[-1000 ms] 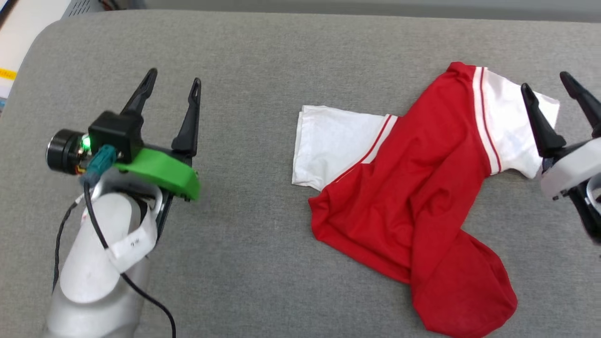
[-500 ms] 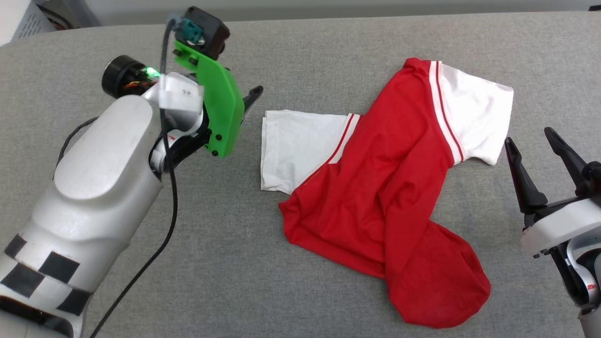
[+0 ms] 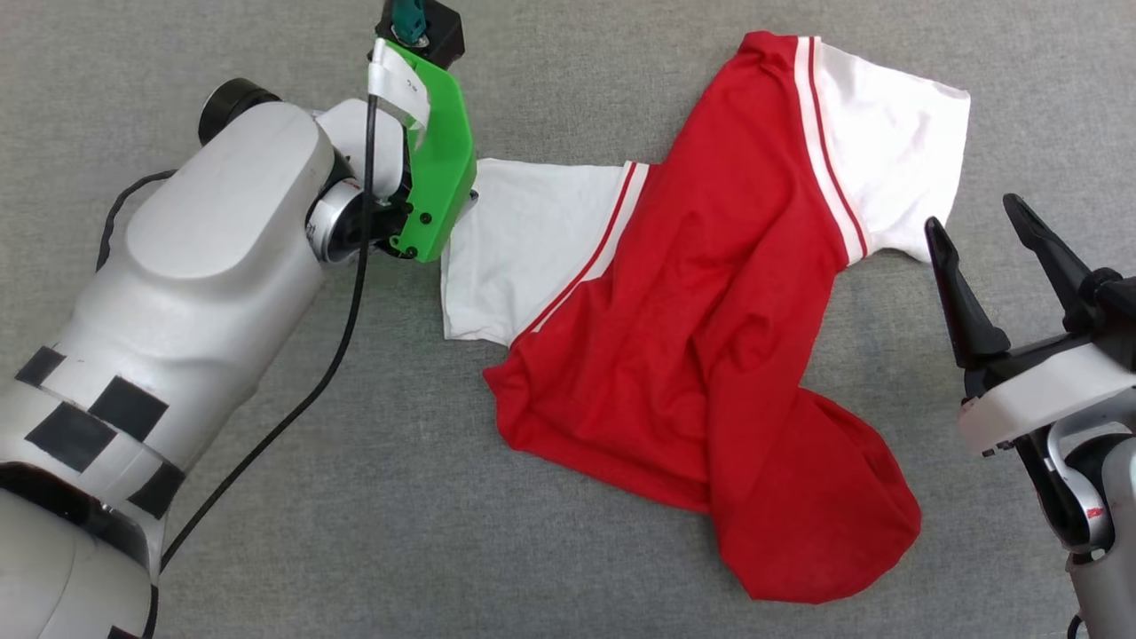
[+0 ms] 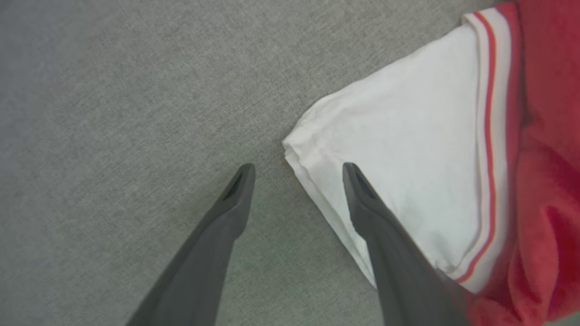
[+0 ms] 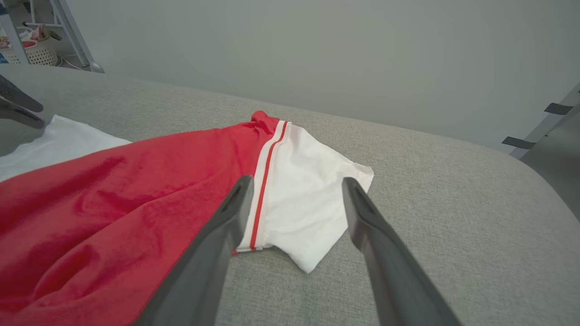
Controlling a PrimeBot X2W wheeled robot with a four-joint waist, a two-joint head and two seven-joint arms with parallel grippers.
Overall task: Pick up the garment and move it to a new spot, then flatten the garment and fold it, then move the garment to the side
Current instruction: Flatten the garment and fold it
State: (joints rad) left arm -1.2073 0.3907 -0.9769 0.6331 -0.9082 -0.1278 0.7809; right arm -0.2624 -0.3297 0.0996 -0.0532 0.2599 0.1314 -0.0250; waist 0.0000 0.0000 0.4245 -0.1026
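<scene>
L gripper (image 4: 297,168) wide open, empty, over 9 o'clock edge of shirt (image 3: 692,355); R gripper (image 3: 976,222) open, empty, at 3 o'clock.

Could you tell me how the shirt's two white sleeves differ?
The sleeve by the left tool lies square, edge doubled; the sleeve by the right tool tapers to a corner. The left tool straddles its sleeve's edge; the right tool stands short of its own. Both have red-striped trim.
</scene>
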